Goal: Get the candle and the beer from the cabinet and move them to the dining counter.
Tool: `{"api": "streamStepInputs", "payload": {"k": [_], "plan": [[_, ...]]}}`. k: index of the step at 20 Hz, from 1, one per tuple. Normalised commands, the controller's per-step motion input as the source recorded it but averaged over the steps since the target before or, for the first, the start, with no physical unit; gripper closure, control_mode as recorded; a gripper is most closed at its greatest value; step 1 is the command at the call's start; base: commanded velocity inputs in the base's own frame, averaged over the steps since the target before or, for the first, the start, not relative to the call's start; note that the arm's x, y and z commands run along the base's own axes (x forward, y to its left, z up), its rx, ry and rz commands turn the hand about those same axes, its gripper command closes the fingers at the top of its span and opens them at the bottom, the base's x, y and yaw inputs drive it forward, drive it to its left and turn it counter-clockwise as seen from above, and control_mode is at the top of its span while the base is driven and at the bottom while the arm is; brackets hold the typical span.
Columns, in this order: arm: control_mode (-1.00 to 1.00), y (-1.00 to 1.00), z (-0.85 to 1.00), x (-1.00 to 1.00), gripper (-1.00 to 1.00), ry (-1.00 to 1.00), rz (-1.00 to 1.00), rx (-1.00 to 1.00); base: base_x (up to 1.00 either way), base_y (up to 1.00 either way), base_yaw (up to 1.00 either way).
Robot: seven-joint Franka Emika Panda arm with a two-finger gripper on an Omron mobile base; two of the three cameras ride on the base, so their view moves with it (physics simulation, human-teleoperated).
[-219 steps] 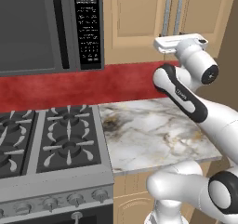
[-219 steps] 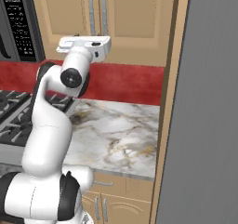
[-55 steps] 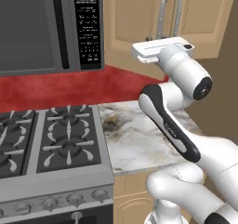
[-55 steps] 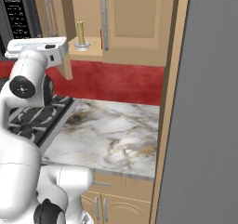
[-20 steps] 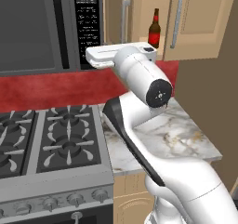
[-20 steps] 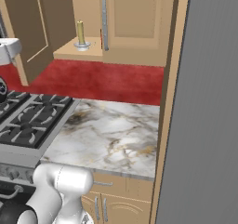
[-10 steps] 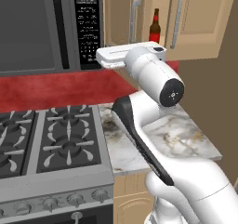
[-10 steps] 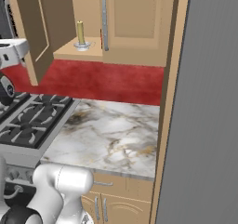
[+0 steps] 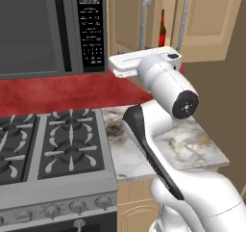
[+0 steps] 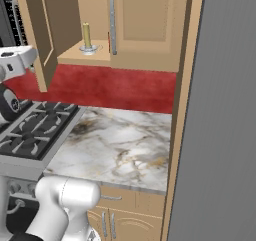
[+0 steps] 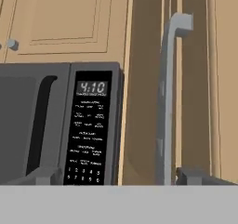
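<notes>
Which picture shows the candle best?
The right base view: the candle stands upright in its silver holder on the open cabinet shelf, in plain sight. The left base view shows the beer between the door handles instead, and the hand view faces the microwave.

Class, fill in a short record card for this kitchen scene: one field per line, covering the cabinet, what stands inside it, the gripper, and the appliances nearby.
cabinet: left door swung open, right door shut
candle: upright in its silver holder on the cabinet floor
beer: upright inside, seen between the two door handles
gripper: fingertips spread, holding nothing, beside the open door's bar handle
microwave: left of the cabinet, clock reads 4:10
stove: below the microwave, burners bare
</notes>
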Motion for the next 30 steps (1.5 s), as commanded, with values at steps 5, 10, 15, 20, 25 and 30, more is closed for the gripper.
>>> {"api": "streamStepInputs", "payload": {"k": [5, 10, 15, 20, 25, 30], "plan": [[-1.0, -0.02, 0.01, -1.0, -1.0, 0.0, -0.19, 0.0, 0.0, 0.0, 0.0], [-1.0, -0.22, 0.12, -0.77, -1.0, 0.0, -0.11, 0.0, 0.0, 0.0, 0.0], [-1.0, -0.67, 0.05, -0.07, -1.0, 0.0, 0.17, 0.04, 0.0, 0.0, 0.0], [-1.0, -0.76, 0.05, 0.0, -1.0, 0.0, 0.3, 0.07, 0.0, 0.0, 0.0], [-1.0, -0.64, 0.05, 0.04, -1.0, 0.0, 0.29, 0.06, 0.0, 0.0, 0.0], [-1.0, -0.2, 0.01, 0.31, -1.0, 0.01, 0.25, 0.03, 0.0, 0.0, 0.0]]}}
